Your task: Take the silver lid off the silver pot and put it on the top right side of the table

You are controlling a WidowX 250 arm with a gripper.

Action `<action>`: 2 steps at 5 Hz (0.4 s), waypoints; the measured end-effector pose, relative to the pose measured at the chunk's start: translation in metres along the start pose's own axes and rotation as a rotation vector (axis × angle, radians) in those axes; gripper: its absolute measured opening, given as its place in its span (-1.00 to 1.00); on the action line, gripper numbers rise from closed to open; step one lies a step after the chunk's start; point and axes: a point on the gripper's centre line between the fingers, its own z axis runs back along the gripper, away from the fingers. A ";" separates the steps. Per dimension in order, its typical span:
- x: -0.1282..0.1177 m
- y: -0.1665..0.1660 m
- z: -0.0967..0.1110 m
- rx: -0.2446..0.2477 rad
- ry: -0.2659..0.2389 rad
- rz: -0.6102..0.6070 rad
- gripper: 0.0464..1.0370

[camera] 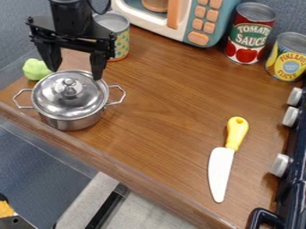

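Silver round metal lid [69, 95] could slip; the black two-finger gripper [75, 74], fingers spread, may pinch the round metal knob [70, 82] off-centre.

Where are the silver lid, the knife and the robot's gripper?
Silver lid [70, 95]: camera view, on its domed top.
Knife [223, 154]: camera view, on the blade near the yellow handle.
Gripper [74, 74]: camera view, midway between its fingertips.

Open end effector [74, 71] above lidded silver pot [73, 120], yellow-handled knife [220, 166], cans near toy microwave [206, 22], wooden table [161, 112]
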 end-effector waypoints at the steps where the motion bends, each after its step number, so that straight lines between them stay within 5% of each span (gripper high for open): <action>1: -0.003 -0.001 -0.005 -0.003 0.027 0.001 0.93; 2: -0.007 0.006 -0.007 -0.045 0.129 0.003 0.93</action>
